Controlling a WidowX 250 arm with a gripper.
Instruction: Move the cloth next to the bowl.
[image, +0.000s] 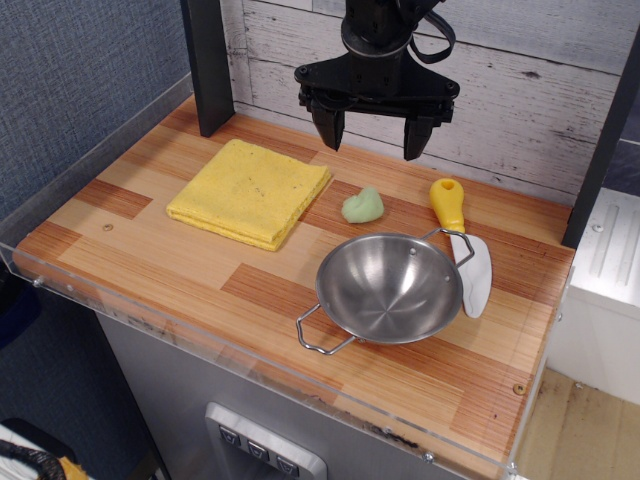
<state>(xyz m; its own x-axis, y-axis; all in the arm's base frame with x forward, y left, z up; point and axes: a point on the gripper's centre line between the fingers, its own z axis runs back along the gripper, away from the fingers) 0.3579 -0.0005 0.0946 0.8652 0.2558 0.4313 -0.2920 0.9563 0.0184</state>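
Note:
The yellow folded cloth (251, 192) lies flat on the wooden table at the back left. The shiny steel bowl (389, 288) with two wire loop handles stands upright at the front right, empty, a hand's width from the cloth. My black gripper (372, 138) hangs open and empty above the back of the table, between the cloth and the bowl, closer to the back wall. Its two fingers point down and hold nothing.
A small pale green lump (363, 206) lies between the cloth and the bowl. A white spatula with a yellow handle (464, 243) lies right of the bowl, touching its rim. A clear low wall (250, 362) rims the table. A black post (208, 62) stands at the back left.

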